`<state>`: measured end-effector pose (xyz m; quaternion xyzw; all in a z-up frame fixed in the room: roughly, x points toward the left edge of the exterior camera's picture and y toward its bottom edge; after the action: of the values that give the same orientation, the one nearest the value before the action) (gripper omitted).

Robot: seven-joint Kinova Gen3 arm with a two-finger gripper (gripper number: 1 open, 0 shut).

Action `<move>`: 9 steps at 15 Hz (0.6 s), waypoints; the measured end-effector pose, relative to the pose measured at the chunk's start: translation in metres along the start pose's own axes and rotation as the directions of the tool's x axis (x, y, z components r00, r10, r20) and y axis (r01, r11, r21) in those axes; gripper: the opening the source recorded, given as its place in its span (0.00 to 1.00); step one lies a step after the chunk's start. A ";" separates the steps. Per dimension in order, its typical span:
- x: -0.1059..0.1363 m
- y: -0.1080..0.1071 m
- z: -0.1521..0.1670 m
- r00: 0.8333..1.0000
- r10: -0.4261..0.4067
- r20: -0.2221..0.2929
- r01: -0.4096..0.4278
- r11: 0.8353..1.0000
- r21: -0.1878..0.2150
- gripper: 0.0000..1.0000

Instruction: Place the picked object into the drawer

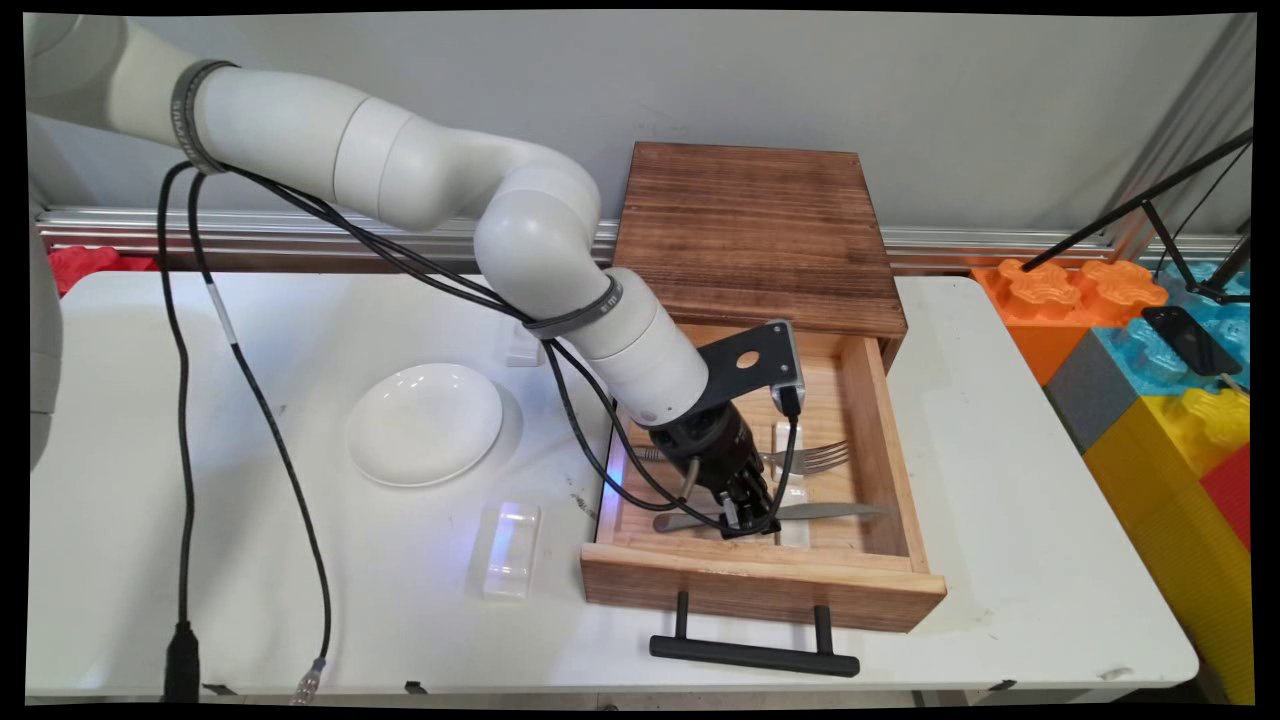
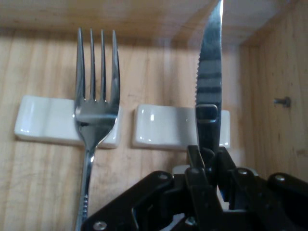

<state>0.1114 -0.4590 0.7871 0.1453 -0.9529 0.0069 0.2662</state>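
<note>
Hand view: jaws pinching knife [image 2: 210, 91] by the handle end, blade across a white rest [image 2: 163, 127]. Fork [image 2: 95, 110] alongside on second rest [image 2: 45, 120], all inside open wooden drawer [image 1: 770, 585] on worktop [image 1: 300, 600]

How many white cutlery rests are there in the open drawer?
2, side by side on the drawer floor: one cutlery rest under the fork, the other rest under the knife.

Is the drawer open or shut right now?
Open: the drawer is pulled out from the wooden box, showing the fork and knife inside.
</note>
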 end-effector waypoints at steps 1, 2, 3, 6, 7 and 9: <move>0.000 0.000 0.000 1.000 0.004 0.001 -0.004 1.000 -0.001 0.00; -0.001 0.000 -0.001 1.000 0.009 0.003 -0.009 1.000 -0.002 0.00; -0.001 -0.001 -0.002 1.000 0.019 0.006 -0.019 1.000 -0.002 1.00; -0.001 -0.003 -0.004 0.999 0.040 0.010 -0.040 0.999 0.002 1.00; -0.001 -0.004 -0.005 0.999 0.044 0.012 -0.044 0.999 0.004 1.00; -0.001 -0.006 -0.008 0.999 0.051 0.013 -0.051 0.999 0.008 1.00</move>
<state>0.1181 -0.4634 0.7930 0.1219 -0.9580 0.0168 0.2591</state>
